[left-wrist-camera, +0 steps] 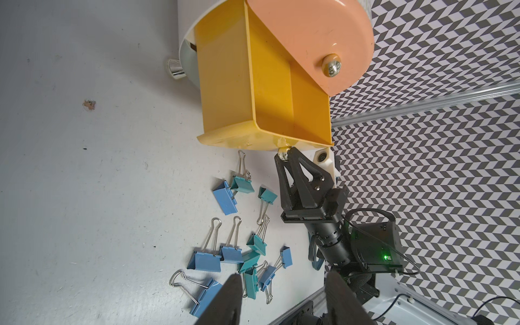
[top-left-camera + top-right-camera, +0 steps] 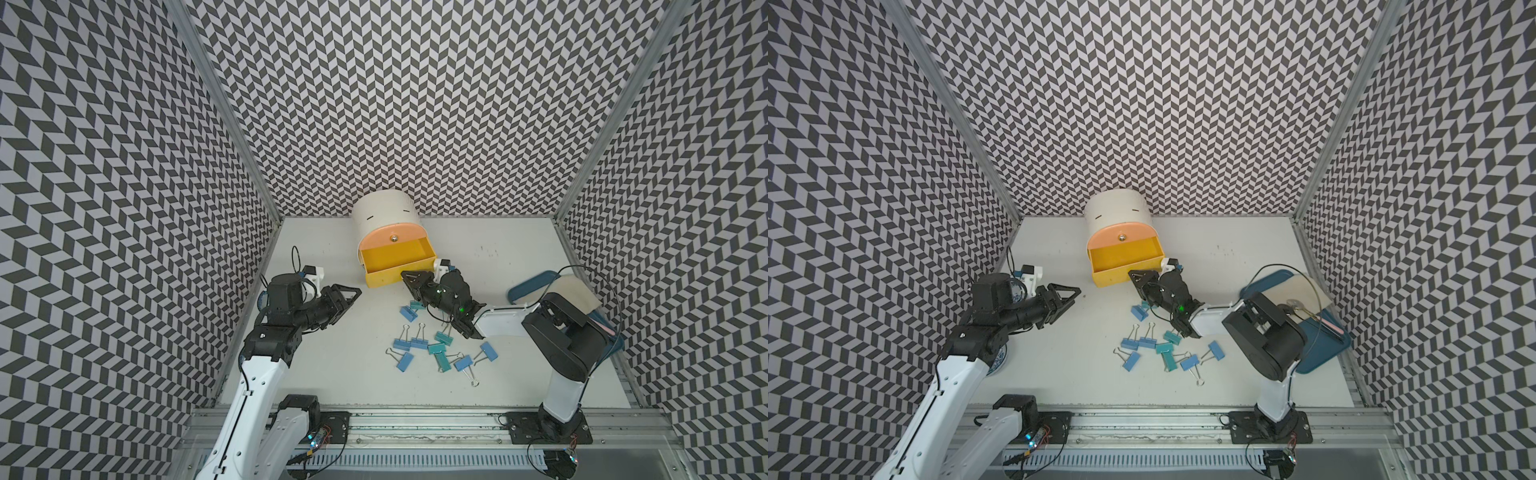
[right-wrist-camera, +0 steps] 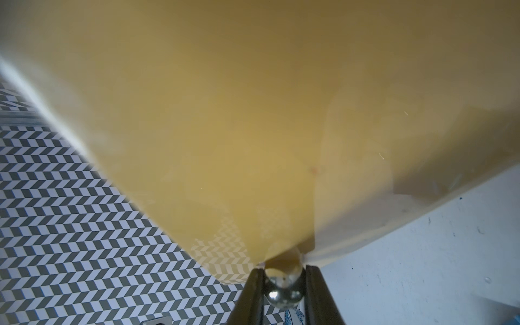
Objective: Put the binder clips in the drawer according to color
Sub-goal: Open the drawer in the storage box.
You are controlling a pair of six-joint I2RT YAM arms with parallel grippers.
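In both top views the right gripper (image 2: 405, 275) is clamped narrowly at the front of the pulled-out yellow plastic drawer (image 2: 384, 279) of the white round-topped cabinet (image 2: 382, 208). The left gripper (image 2: 354, 296) hangs part-spread and empty, well apart. The blue and teal binder clips with silver wire handles (image 2: 436, 348) lie on the table (image 2: 332, 365) just on the near side of the right fingers, so a low retreat could scatter them.

In the left wrist view the right fingertips pinch the small round metal knob (image 1: 282, 154). Pulling further could drag the drawer right out or tip the light cabinet.

In the right wrist view the knob sits at the very fingertips, so it may slip free.
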